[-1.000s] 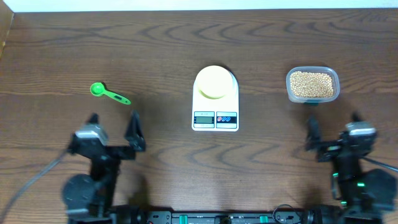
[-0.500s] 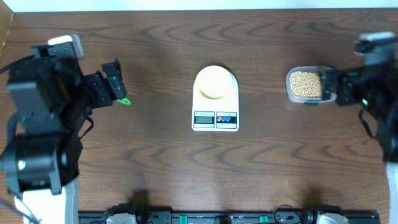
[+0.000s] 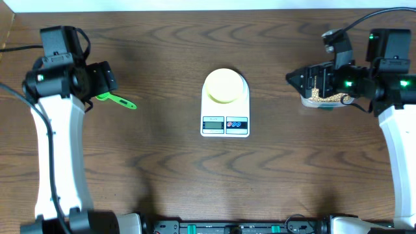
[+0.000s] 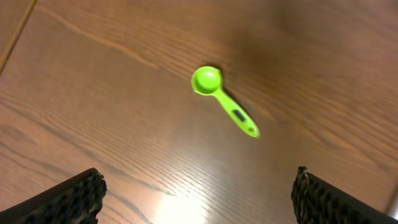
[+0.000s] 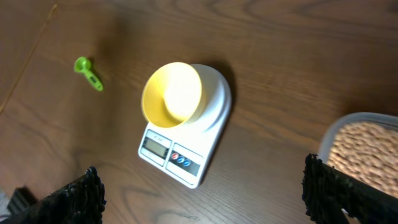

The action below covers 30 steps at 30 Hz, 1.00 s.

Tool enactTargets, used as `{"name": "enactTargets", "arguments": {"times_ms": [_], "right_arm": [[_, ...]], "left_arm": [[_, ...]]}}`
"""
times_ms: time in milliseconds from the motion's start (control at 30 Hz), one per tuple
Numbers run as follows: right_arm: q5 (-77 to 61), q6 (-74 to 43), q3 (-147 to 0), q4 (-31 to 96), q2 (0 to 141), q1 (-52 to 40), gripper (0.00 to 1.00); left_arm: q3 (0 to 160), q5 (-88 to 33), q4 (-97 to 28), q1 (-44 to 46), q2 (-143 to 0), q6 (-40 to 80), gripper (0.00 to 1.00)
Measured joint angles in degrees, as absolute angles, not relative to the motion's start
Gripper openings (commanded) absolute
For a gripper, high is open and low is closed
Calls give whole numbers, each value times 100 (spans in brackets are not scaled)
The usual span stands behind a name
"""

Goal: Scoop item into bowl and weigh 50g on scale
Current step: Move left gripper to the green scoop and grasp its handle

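My left wrist feed shows the left end effector (image 4: 198, 190) hanging above the bench (image 4: 93, 93), fingers spread wide and holding nothing. The green measuring spoon (image 4: 222, 99) lies flat on the wood below, in line with the gap between them. The right end effector (image 5: 202, 180) is equally wide and empty-handed over the clear tub (image 5: 328, 134) at the bench's right side, and the beans (image 5: 367, 146) I can see lie inside that tub, while the pale yellow bowl (image 5: 173, 93) sits on the platform of the white scale (image 5: 214, 102) at mid-bench, well apart from both spoon and tub.
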State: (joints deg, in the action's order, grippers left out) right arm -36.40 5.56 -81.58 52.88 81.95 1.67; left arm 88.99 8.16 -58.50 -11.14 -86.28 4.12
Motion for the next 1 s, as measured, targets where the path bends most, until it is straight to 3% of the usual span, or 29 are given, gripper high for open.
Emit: {"name": "enactTargets", "arguments": {"times_ms": [333, 1000], "right_arm": [[-2788, 593, -8160, 5122, 8202, -362, 99], [-2073, -54, -8160, 4560, 8558, -373, 99]], "left_arm": [[8899, 585, -5166, -1730, -9660, -97, 98], [8899, 482, -4294, -2097, -11456, -303, 98]]}}
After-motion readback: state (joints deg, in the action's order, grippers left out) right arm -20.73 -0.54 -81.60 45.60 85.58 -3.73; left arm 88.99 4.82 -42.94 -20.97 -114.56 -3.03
